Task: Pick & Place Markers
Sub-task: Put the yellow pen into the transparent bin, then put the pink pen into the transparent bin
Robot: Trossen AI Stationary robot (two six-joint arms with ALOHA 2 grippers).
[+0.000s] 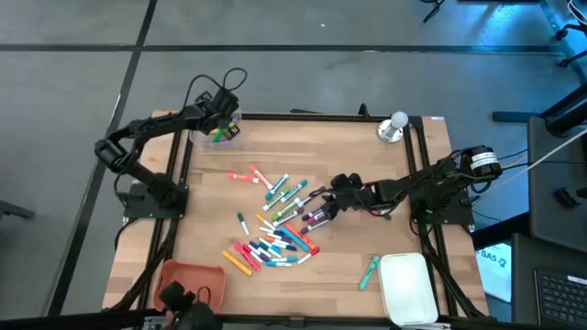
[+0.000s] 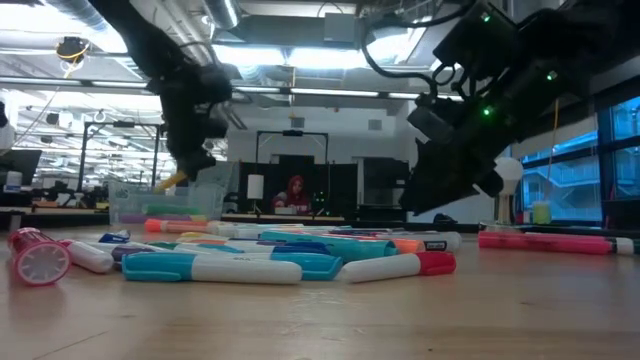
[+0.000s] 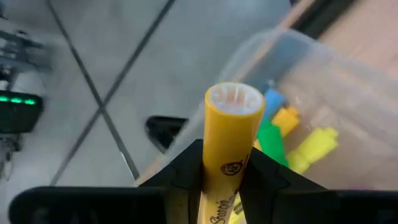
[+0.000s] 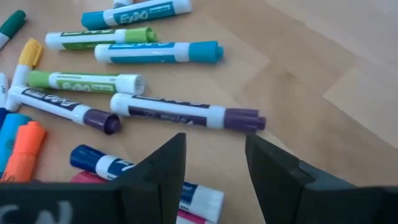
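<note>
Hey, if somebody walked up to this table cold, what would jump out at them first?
Probably the bright heap of markers strewn across the middle of the wooden table. The right gripper hangs open just above them, near a purple-capped marker. At the far left corner, the left gripper holds a yellow highlighter over a clear bin.

dozens of markers (image 1: 275,225) lie flat, scattered mid-desk (image 1: 348,156): white barrels with teal, green, purple and blue caps, plus orange and pink ones. 1 green marker (image 1: 369,272) lies apart. 1 yellow marker (image 3: 227,146) stands pinched upright over others in a clear bin (image 1: 223,134).
</note>
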